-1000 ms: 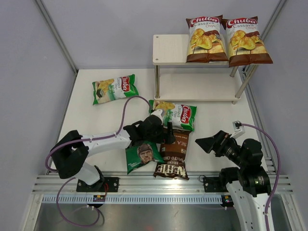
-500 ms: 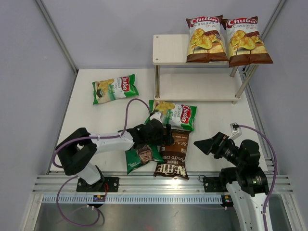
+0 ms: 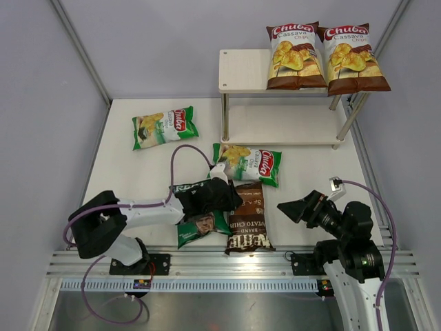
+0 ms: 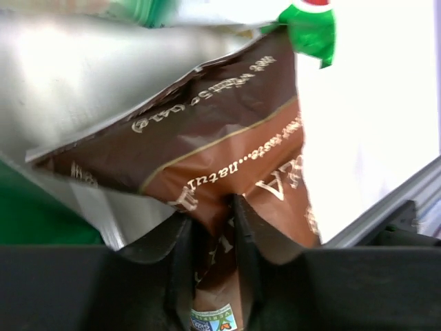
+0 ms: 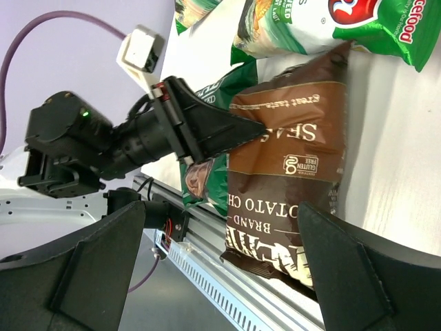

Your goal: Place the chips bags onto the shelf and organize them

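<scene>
**Q:** What do the left fingers [image 4: 183, 252] hold?
**A:** They are nearly closed, pinching an edge of the brown Kettle bag [image 3: 251, 224]. The dark green REAL bag [image 3: 201, 227] lies just beside them on the worktop [image 3: 138, 172].
**Q:** And the right fingers [image 3: 293, 207]?
**A:** Spread wide, gripping nothing, with the Kettle bag ahead of them. The shelf [image 3: 241, 69] stands well beyond both, two brown Chuba bags [image 3: 296, 55] on its top board.

REAL bag [image 3: 201, 225] partly hidden by left arm [image 3: 148, 212], Kettle bag [image 4: 234, 138] blurred, cropped in wrist view
</scene>
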You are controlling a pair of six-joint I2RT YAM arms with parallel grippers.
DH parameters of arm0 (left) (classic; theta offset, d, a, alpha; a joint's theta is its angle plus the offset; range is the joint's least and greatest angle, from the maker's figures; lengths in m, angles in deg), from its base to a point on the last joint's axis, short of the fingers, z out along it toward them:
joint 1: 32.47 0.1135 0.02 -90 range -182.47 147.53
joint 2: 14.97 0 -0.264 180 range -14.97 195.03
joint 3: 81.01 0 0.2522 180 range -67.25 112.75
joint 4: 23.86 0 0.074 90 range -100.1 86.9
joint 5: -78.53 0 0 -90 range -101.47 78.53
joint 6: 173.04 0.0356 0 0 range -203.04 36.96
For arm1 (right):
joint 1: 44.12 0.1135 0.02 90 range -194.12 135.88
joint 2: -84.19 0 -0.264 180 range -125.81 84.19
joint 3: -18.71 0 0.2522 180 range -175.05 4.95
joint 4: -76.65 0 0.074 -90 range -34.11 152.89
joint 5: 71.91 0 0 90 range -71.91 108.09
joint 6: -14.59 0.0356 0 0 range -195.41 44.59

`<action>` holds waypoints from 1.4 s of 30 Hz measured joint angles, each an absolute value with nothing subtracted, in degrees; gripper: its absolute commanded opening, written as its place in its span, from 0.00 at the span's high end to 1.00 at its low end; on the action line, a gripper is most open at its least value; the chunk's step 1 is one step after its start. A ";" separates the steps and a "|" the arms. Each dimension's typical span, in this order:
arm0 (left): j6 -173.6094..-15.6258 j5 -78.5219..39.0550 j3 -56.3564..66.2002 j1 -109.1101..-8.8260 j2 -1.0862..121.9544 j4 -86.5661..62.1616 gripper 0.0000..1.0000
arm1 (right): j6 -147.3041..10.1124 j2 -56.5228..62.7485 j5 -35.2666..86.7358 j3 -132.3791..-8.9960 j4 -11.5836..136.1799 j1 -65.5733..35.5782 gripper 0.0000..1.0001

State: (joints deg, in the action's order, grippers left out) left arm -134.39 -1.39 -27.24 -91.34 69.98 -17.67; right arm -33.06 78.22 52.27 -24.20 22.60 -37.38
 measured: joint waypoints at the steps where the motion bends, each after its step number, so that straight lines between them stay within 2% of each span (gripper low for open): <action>1: -134.63 -0.73 -27.98 -91.56 68.51 -17.69 0.78 | -33.00 78.28 52.27 -24.16 22.67 -37.38 0.01; 11: -137.73 6.02 -34.60 -94.29 50.78 -16.80 0.96 | -32.56 78.57 52.44 -22.01 24.02 -37.38 0.01; 18: -140.86 13.22 -36.33 -96.06 36.03 -11.81 0.99 | -29.98 78.52 57.10 -15.13 31.61 -37.38 0.00; 25: -142.04 23.31 -35.50 -96.45 22.20 -6.55 0.99 | -16.65 79.33 62.85 -3.85 54.27 -37.38 0.00; 32: -141.30 33.94 -29.45 -96.45 19.14 -6.26 0.99 | -4.82 77.43 61.77 -2.47 74.66 -36.70 0.00; 37: -139.88 38.20 -23.83 -96.43 21.58 -11.81 0.99 | -3.53 62.59 55.94 -6.74 83.41 -27.28 0.02; 42: -139.26 40.08 -16.77 -96.43 26.59 -17.26 0.99 | -9.24 44.14 44.09 -14.06 90.99 -5.71 0.03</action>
